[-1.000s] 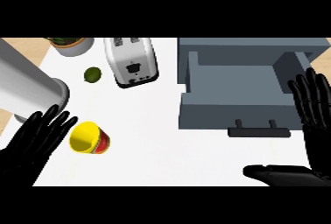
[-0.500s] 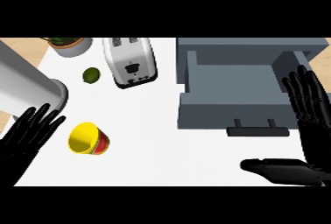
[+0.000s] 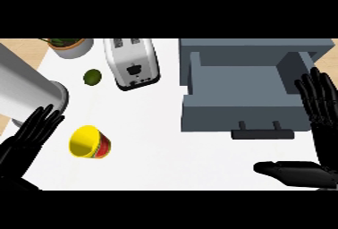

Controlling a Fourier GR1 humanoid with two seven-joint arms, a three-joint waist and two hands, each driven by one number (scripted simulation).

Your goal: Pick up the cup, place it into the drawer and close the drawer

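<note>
While both hands are open and hold nothing, I see the cup (image 3: 89,142) standing upright on the white bench (image 3: 165,163), yellow mouth turned up, red band on its body. Left hand (image 3: 30,136) has straight fingers just left of the cup, not touching it. Right hand (image 3: 322,147) shows at the right edge, fingers up beside the drawer (image 3: 244,118), thumb spread low. Drawer is grey and open, handle (image 3: 263,133) toward me, well apart from the cup. Further back: toaster (image 3: 134,62), green fruit (image 3: 93,77), metal cylinder (image 3: 26,96), potted plant (image 3: 69,44).
</note>
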